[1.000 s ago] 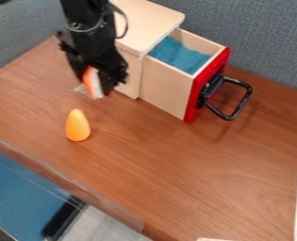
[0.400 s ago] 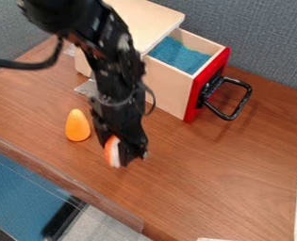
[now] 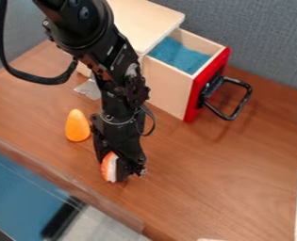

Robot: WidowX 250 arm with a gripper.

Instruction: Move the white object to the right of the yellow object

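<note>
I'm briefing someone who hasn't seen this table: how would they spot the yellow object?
On the wooden table, find the box's open drawer with its red front. Look lower left in the picture for a small, smooth, egg-like yellow object, its narrower end up. It is one plain yellow-orange and unheld, unlike the orange-and-white piece in the gripper.

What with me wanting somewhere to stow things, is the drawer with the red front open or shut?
Open: the drawer juts out from the wooden cabinet, and its blue inside shows from above.
</note>
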